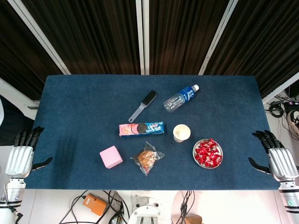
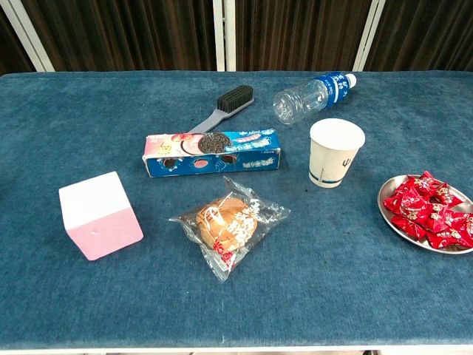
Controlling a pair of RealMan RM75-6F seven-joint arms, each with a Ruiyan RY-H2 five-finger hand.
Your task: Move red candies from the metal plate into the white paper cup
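A round metal plate (image 1: 196,157) (image 2: 392,218) heaped with several red wrapped candies (image 1: 208,153) (image 2: 432,209) sits at the front right of the blue table. Just left of it and slightly farther back stands the white paper cup (image 1: 181,132) (image 2: 335,152), upright, its inside looking bare. My right hand (image 1: 274,155) hangs off the table's right edge, fingers spread, holding nothing. My left hand (image 1: 23,153) is off the left edge, also open and holding nothing. Neither hand shows in the chest view.
A cookie box (image 1: 141,129) (image 2: 212,151) lies mid-table, with a grey brush (image 1: 144,105) (image 2: 222,108) and a lying water bottle (image 1: 181,98) (image 2: 312,96) behind it. Nearer the front are a pink cube (image 1: 110,157) (image 2: 100,215) and a wrapped pastry (image 1: 147,157) (image 2: 228,225).
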